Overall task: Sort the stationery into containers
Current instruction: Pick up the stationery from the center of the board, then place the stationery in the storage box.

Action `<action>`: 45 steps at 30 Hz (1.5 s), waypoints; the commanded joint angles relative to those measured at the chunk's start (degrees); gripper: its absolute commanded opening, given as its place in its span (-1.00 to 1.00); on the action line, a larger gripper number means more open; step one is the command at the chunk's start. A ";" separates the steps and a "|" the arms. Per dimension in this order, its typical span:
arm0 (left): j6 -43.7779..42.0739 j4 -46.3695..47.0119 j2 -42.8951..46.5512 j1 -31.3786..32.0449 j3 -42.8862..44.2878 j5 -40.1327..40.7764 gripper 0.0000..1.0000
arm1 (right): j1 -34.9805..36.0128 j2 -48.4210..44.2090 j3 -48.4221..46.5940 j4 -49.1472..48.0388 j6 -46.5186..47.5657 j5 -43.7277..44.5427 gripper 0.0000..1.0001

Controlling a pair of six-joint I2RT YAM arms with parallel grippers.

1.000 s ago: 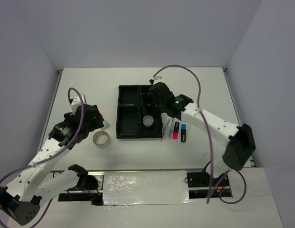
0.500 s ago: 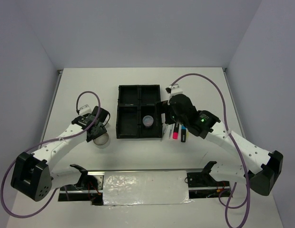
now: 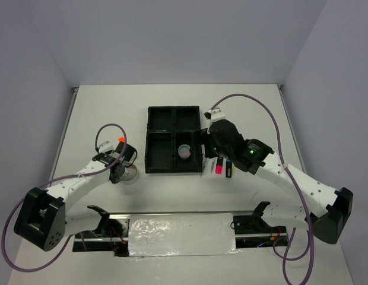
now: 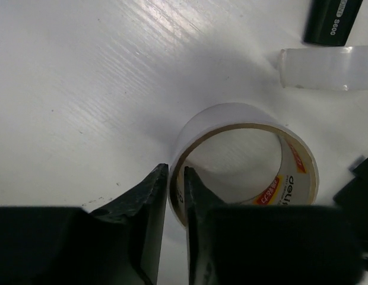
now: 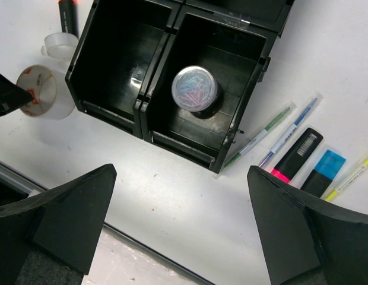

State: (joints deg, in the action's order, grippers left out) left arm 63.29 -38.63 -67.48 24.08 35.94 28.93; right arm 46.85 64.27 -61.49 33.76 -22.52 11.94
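Lowered since the last frame, left fingers (image 4: 143,228) pinch narrow across the tape (image 4: 228,114) wall while right fingers (image 5: 71,219) hang wide above the tray (image 3: 174,132): grasp step, next needs a lift trayward.

The tape ring (image 4: 231,113) is smooth whitish film over a printed cardboard core. The black tray (image 5: 149,98) is glossy plastic, the round clear tub (image 5: 194,88) shiny, the counter (image 4: 83,89) matt white and finely ribbed.

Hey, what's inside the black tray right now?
A round clear tub sits in the near right compartment of the tray; the near left one looks bare. The two far compartments are cut off in the wrist view but look empty from above.
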 commanded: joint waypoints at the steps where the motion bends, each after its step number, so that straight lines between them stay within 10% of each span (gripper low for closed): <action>1: 0.87 1.55 -0.54 -0.34 -0.70 -0.80 -0.52 | 0.96 -1.43 -2.66 0.69 -0.24 0.71 1.00; 6: 0.70 -3.54 5.24 -0.26 0.79 -2.29 -1.00 | 1.75 -3.80 -4.07 2.10 -0.07 1.94 1.00; 16: -14.83 -0.50 21.17 0.27 15.36 -11.34 -1.00 | 1.75 -3.63 -5.74 2.01 0.55 3.08 1.00; 30: -23.56 4.53 -7.39 4.22 34.19 -13.90 -0.87 | 1.75 -6.26 -5.57 5.09 0.29 5.45 1.00; 45: -23.30 8.04 -19.61 5.72 33.58 -8.36 -0.60 | 1.67 -7.76 -3.98 5.62 0.90 5.63 1.00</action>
State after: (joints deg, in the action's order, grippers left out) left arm 40.47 -33.98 -86.43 29.71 68.64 18.57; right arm 48.14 57.71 -65.56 39.11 -22.26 16.78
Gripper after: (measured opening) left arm 0.194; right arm 0.997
